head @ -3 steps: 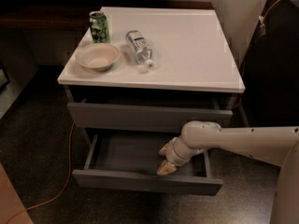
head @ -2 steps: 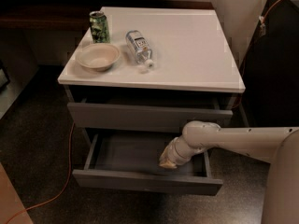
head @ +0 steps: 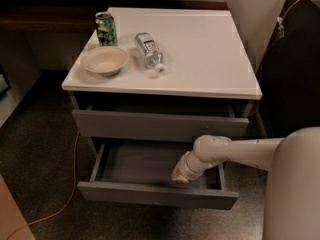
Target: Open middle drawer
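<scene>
Floor, far left: an orange cable point(head: 71, 176) runs down the dark speckled floor beside the cabinet and curves off toward the lower left corner. It lies clear of the drawer fronts.

Cabinet top point(head: 205, 49), white: three items are grouped on its left part. A green drink can point(head: 106, 28) stands upright at the back left. A pale bowl point(head: 104, 60) sits in front of it, close to the left edge. A clear plastic bottle point(head: 149, 50) lies on its side just right of the bowl, cap end toward the front. None of them overhangs the edge.

Below the top, the upper drawer front point(head: 150, 125) is grey and sits slightly proud of the carcass.

The middle drawer point(head: 150, 194) is directly under it, pulled well out toward the camera. Its grey interior is exposed and holds nothing but my tool.

My gripper point(head: 180, 175) is inside the middle drawer, right of centre, low over the drawer floor and just behind the front panel. It is shut; I cannot tell whether it has hold of anything.

My arm point(head: 245, 150) enters from the right, roughly level, above the drawer's right side. At the wrist joint it bends down and left into the drawer.

Upper right: a second orange cable point(head: 296, 3) runs up the dark unit beside the cabinet.
</scene>
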You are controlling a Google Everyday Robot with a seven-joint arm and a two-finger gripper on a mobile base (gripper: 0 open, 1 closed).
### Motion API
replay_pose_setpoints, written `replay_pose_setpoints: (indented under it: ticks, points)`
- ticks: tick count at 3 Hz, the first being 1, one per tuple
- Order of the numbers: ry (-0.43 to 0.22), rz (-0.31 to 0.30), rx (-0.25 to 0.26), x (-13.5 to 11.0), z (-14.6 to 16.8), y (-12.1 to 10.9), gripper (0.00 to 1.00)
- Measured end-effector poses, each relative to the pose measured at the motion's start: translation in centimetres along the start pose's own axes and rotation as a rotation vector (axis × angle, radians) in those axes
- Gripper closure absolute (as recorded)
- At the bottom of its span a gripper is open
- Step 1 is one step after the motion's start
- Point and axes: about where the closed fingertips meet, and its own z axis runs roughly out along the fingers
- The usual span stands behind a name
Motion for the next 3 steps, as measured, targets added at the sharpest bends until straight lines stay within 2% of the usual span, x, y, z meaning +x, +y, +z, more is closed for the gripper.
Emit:
replay_pose_setpoints:
  ticks: [1, 3]
  points:
    - [0.016, -0.004, 0.002, 0.8, 1.0, -0.2, 1.00]
    - [0.046, 0.011, -0.023, 1.8, 2.7, 1.7, 1.00]
